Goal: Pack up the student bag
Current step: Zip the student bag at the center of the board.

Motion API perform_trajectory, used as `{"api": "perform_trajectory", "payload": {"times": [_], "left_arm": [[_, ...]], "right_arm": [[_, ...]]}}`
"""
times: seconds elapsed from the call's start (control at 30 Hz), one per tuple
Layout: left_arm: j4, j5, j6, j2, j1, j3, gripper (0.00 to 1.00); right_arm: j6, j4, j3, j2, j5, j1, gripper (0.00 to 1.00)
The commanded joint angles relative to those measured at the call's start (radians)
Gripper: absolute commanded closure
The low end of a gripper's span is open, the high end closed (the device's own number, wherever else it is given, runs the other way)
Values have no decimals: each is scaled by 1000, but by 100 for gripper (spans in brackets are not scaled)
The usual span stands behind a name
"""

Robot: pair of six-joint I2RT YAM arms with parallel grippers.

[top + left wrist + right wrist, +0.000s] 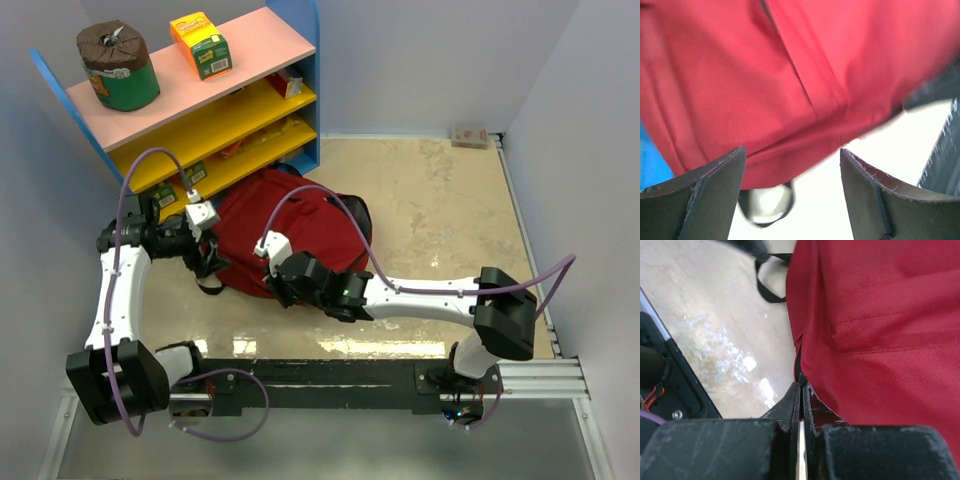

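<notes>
1. Two arms are working at the student bag (290, 235). It lies on the table (440, 200) left of centre, with its far end close to the foot of the shelf (200, 90).
2. My left gripper (792, 155) sits at the bag's left side. Its fingers are spread wide with nothing between them, and red fabric fills the wrist view just beyond the tips.
3. My right gripper (801, 387) is at the bag's near edge, jaws pressed together right at the black zipper line (799, 367). I cannot tell whether anything is pinched there.
4. A black strap (767, 290) loops out from the bag onto the table.
</notes>
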Motion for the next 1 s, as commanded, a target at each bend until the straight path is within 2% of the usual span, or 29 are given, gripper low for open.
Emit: {"api": "perform_trajectory", "payload": {"times": [0.0,0.07,0.1,0.13,0.17,0.2,0.23,0.3,0.33,0.47,0.63,0.8,0.93,0.97], "left_arm": [[-203,49,370,10,-21,-33,19],[-232,72,409,-1,-60,-67,16],[-223,72,383,-12,-92,-78,11],[-158,68,336,-44,-177,-90,10],[-104,61,281,-70,-217,-124,9],[-40,58,154,-97,-250,-145,8],[113,52,83,-157,-317,-168,8],[246,31,-64,-203,-365,-249,8],[330,14,-89,-222,-423,-269,8],[361,-52,-112,-148,-499,-259,16],[351,-138,-45,-40,-586,-231,20],[360,-175,-55,25,-667,-211,38],[386,-183,-86,68,-716,-198,44],[392,-198,-83,74,-721,-198,49]], "right_arm": [[64,46,-34,-76,51,2,100],[70,42,-36,-87,60,2,100],[73,37,-34,-94,71,2,100],[73,34,-31,-99,74,4,100],[74,31,-30,-105,80,2,100],[76,17,-27,-107,87,2,100],[77,13,-20,-119,106,2,100],[88,2,-25,-137,122,2,100],[91,2,-36,-156,134,2,100],[128,5,-83,-199,168,2,100],[179,20,-128,-225,185,2,100],[203,31,-163,-258,195,2,100],[217,26,-181,-271,217,2,100],[222,28,-188,-275,218,2,100]]}}
